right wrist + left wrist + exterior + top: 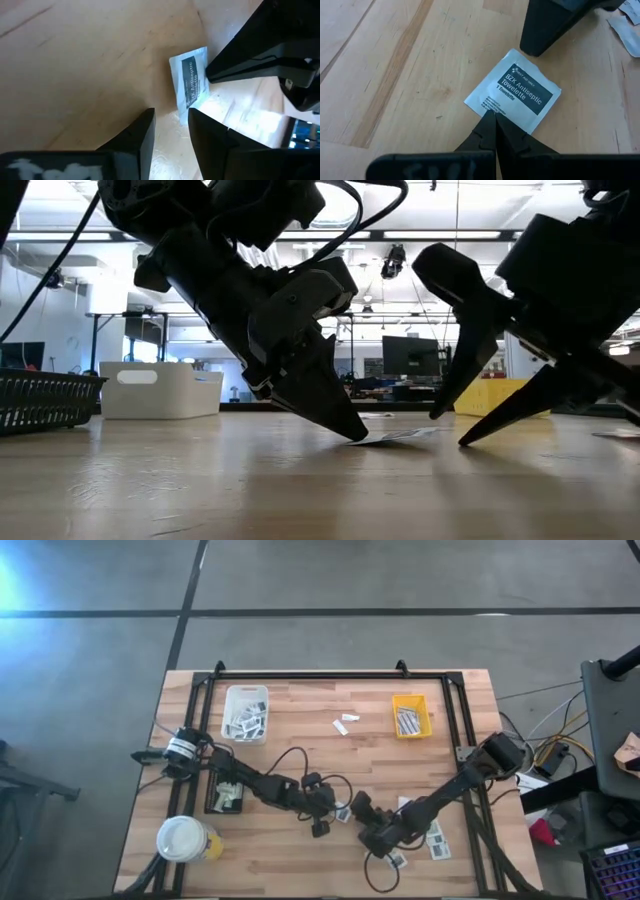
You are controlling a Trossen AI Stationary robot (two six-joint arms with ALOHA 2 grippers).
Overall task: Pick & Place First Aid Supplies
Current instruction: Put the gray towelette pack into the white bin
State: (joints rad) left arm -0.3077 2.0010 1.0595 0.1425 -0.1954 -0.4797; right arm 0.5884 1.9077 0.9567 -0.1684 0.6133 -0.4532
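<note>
I counted three trays: white [246,712], yellow [411,716], black [215,802]; one cup [184,838]; two arms.

Around the antiseptic towelette packet [514,95] room is tight: the left end effector [491,116], fingers pressed together, blocks one edge, and the right end effector [455,412], fingers spread, stands just beside the opposite edge. Bare desk [300,720] lies open toward the white tray [245,712].

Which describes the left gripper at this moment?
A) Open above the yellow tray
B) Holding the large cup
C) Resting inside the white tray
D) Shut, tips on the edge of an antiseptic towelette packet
D: the left gripper has its fingers together, tips at the edge of the antiseptic towelette packet lying on the table.
</note>
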